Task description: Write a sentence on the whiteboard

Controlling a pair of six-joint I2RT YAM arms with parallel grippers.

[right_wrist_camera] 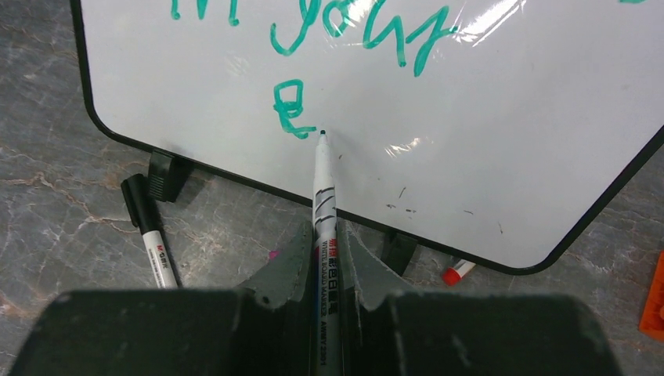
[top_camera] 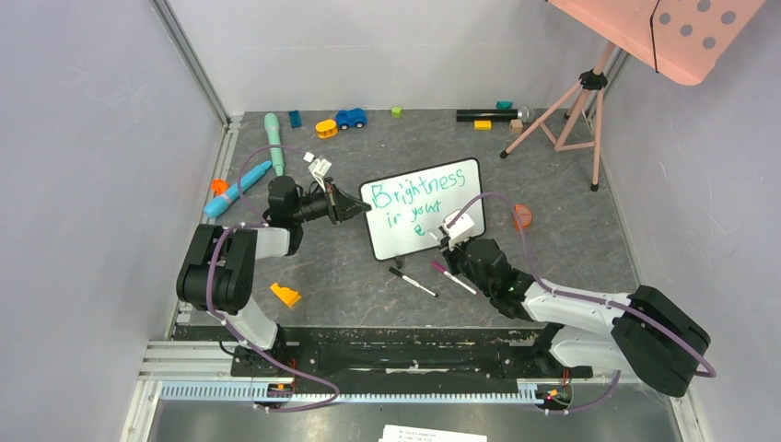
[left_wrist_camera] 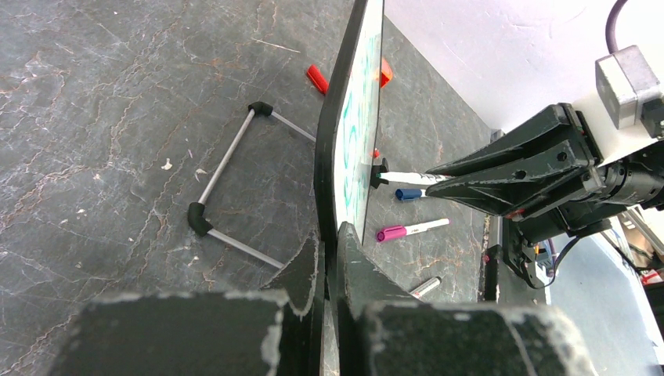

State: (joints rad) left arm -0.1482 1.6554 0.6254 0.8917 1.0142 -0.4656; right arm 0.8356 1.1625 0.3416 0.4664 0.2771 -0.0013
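The whiteboard (top_camera: 460,216) stands propped up mid-frame in the top view, slightly tilted. The sentence (top_camera: 412,195) reads "Brightness in your e" in teal. Lower right, the right gripper (right_wrist_camera: 323,235) is clamped on a green marker (right_wrist_camera: 322,180), whose tip touches the board just right of that "e". The left gripper (left_wrist_camera: 330,239) pinches the board's left edge. A black-capped marker (top_camera: 413,282) and a pink-capped marker (top_camera: 453,277) lie on the table (top_camera: 553,249) just below.

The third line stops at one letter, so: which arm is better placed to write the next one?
Right. The right gripper holds the marker, its tip at the whiteboard just beside that "e" of the sentence. The left gripper is clamped on the whiteboard's edge, steadying it.
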